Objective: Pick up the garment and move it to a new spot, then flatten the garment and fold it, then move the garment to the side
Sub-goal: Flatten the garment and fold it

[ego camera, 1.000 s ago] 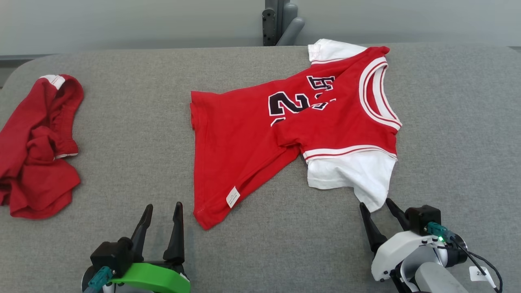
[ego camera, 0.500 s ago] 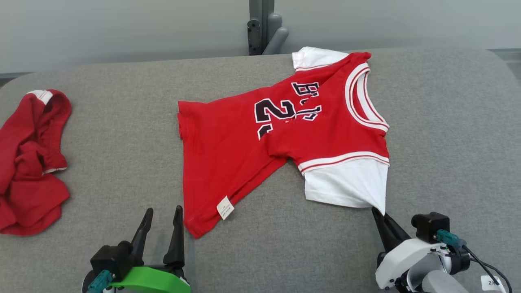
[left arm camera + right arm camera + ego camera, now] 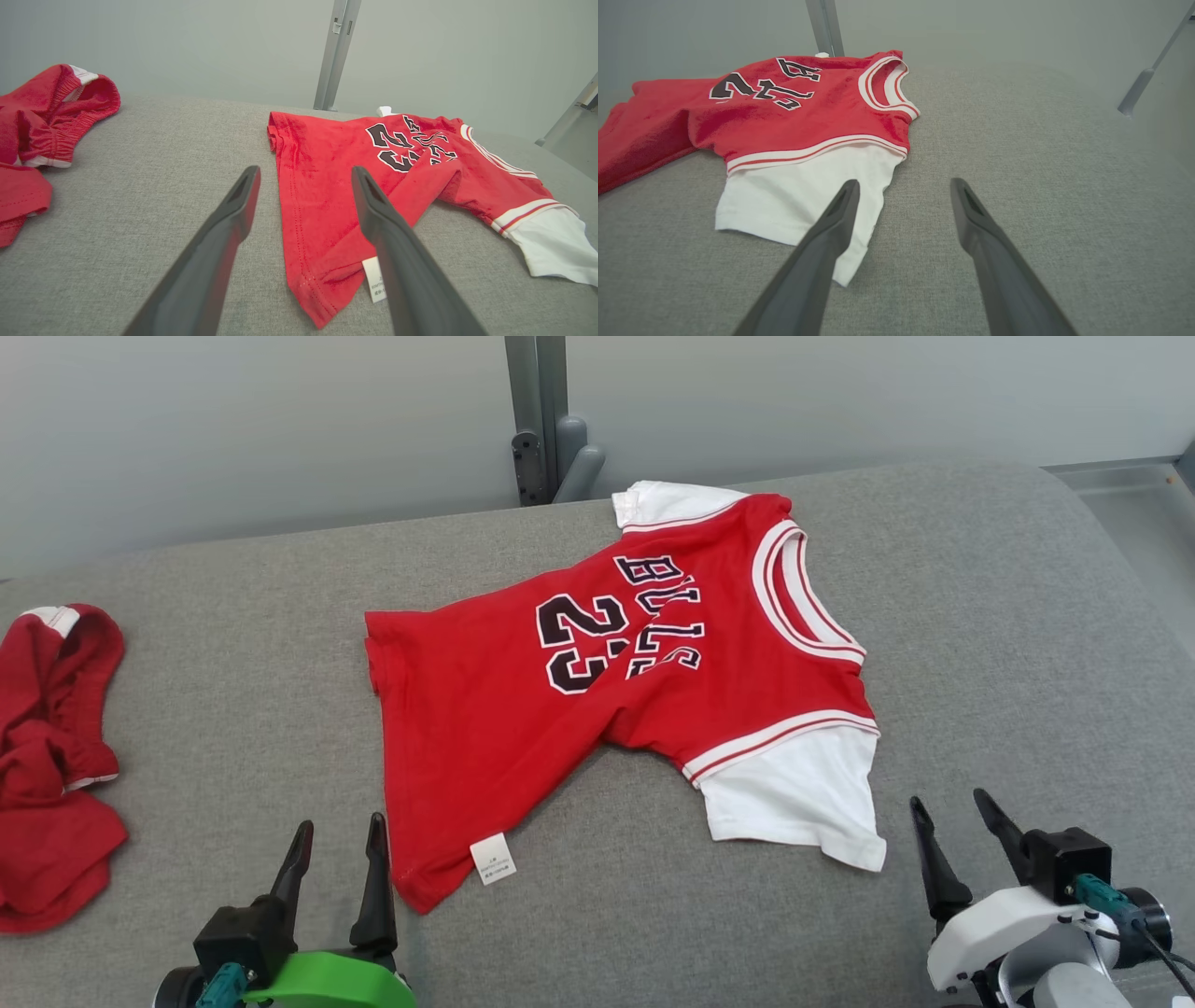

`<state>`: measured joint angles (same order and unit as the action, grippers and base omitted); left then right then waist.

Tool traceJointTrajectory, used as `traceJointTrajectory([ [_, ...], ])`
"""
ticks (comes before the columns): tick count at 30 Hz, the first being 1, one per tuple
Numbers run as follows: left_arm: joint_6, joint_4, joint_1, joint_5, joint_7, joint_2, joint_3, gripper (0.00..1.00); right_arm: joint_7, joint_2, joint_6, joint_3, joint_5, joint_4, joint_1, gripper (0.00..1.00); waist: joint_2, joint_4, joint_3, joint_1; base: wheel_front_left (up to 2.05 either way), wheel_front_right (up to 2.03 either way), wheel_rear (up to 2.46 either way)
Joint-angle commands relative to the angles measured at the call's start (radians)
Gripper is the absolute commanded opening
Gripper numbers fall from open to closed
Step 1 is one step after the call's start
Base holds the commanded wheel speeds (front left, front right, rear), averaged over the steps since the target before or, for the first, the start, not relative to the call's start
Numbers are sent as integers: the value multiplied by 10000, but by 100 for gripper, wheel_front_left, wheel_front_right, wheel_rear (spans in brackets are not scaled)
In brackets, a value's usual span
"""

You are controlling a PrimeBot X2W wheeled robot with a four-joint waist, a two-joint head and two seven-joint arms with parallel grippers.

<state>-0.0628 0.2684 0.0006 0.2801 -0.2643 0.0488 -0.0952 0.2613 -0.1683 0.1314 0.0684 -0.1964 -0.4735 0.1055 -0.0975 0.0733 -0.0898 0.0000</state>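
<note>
The garment [image 3: 597, 709] is a red jersey with white sleeves, a white-trimmed collar and dark lettering. It lies spread on the grey padded table [image 3: 980, 644], hem to the left, collar to the right, a white label at its near hem corner. My left gripper [image 3: 338, 840] stands open just left of that hem corner, holding nothing. In the left wrist view the hem [image 3: 308, 242] lies between and beyond the left gripper [image 3: 303, 179]. My right gripper [image 3: 952, 807] is open, just right of the near white sleeve [image 3: 803, 793]. The right wrist view shows that sleeve [image 3: 794, 196] left of the right gripper [image 3: 903, 186].
A second crumpled red garment [image 3: 47, 756] lies at the table's far left edge, also in the left wrist view [image 3: 42, 121]. A grey metal post [image 3: 537, 420] rises behind the table. The table's right end curves off beyond the jersey.
My right gripper shut on the tip of the near white sleeve, pulled it toward me, then opened and let it drop flat. More of the lettering now shows. The camera shifted right.
</note>
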Motion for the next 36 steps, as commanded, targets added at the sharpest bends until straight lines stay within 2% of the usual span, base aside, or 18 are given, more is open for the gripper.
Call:
traceJointTrajectory([
  [1,143,-61,203,-225,-1,30,93,100,12,173,-14,-294,233,342,-156,100,0,-27,55,0,0,0,0],
  [7,323,-337,370,-634,-1,31,367,100,14,684,-14,-1050,1016,1696,-521,100,0,-105,224,0,0,0,0],
  [14,445,-487,541,-804,-1,31,491,100,14,959,-14,-1181,1257,2434,-764,100,0,-171,407,0,0,0,0],
  [22,650,-604,755,-841,-1,31,535,100,14,1107,-14,-1032,1221,2781,-1105,100,0,-239,543,0,0,0,0],
  [36,433,-571,948,-701,0,31,355,100,14,1174,-14,-669,1094,2575,-1450,100,0,-381,702,0,0,0,0],
])
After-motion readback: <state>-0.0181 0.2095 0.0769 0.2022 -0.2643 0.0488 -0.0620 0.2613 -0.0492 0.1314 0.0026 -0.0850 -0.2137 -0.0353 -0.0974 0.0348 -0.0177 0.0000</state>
